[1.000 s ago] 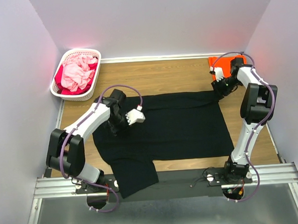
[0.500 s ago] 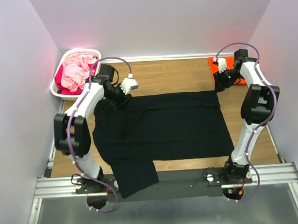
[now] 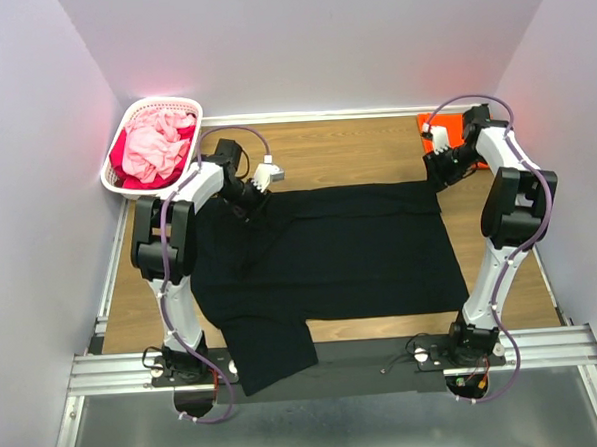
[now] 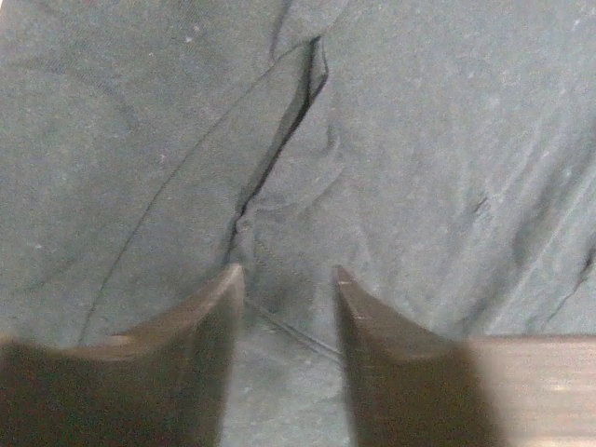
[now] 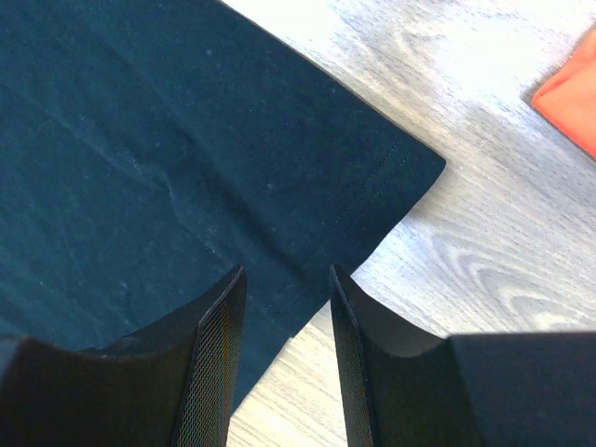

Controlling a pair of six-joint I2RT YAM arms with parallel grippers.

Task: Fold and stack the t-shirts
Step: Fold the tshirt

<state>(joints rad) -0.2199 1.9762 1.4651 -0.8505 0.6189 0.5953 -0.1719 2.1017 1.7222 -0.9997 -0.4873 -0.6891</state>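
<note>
Black t-shirt in the overhead view, spread flat across the middle of the wooden table, with one flap hanging over the near edge at 7 o'clock. The left claw is down at the shirt's 10 o'clock corner, right over the cloth. The right claw sits at the shirt's 2 o'clock corner. The orange t-shirt lies just past it at 1 o'clock, partly behind the arm. A white basket with pink clothes sits at 10 o'clock.

On to the left wrist camera: the left claw has its fingers parted, nothing pinched, and the black t-shirt fills the frame beneath. A raised crease runs from 12 o'clock down towards the gap.

Right wrist camera now: the right claw is spread apart too and holds nothing. The black t-shirt lies under it, its stitched hem passing between the fingers and its corner at 2 o'clock. Bare table shows to the right, and the orange t-shirt peeks in at 2 o'clock, apart from the black one.
</note>
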